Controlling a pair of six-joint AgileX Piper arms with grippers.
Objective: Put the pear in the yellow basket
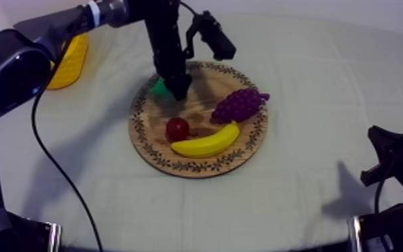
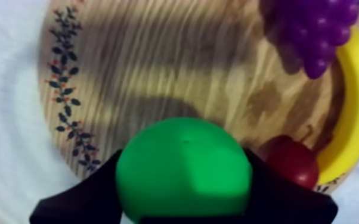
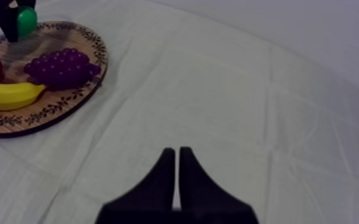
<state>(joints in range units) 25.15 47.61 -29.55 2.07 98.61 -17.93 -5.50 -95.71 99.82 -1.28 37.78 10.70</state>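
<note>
Left gripper [image 1: 179,87] around pear [image 2: 185,167]

Green pear [image 2: 185,164] (clasped) at board [image 1: 152,127] rim, basket [image 1: 72,61] apart

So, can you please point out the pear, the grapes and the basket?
pear [image 2: 185,164]: left wrist view, middle of its green body.
grapes [image 1: 239,105]: top view, middle of the purple bunch.
basket [image 1: 72,61]: top view, its yellow side wall.

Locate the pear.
Top view: the pear is at the wooden board's far left edge, held by my left gripper, with the yellow basket farther left.
</note>
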